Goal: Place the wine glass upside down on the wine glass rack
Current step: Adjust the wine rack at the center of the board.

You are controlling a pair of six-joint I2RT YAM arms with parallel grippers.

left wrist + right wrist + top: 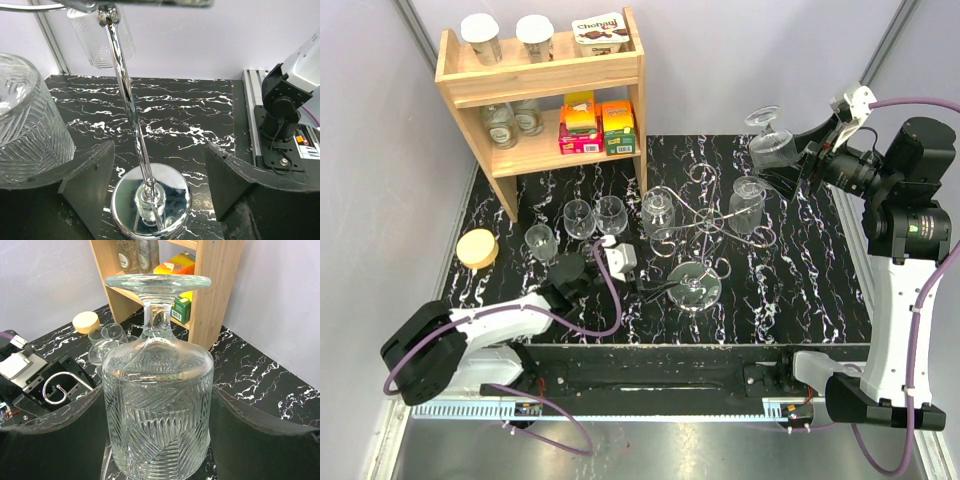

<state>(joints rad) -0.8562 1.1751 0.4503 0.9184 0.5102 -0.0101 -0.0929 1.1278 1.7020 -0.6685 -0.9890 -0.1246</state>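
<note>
My right gripper is shut on a ribbed wine glass, held up at the back right, above and right of the wine glass rack. In the right wrist view the wine glass stands foot up between my fingers. Two other glasses hang upside down on the rack's scroll arms. My left gripper is well above the table, open, with the rack's shiny disc base and post seen between its fingers.
A wooden shelf with jars and cartons stands at the back left. Three loose glasses and a yellow lid sit left of the rack. The right arm's base is at the table's front edge, toward the right.
</note>
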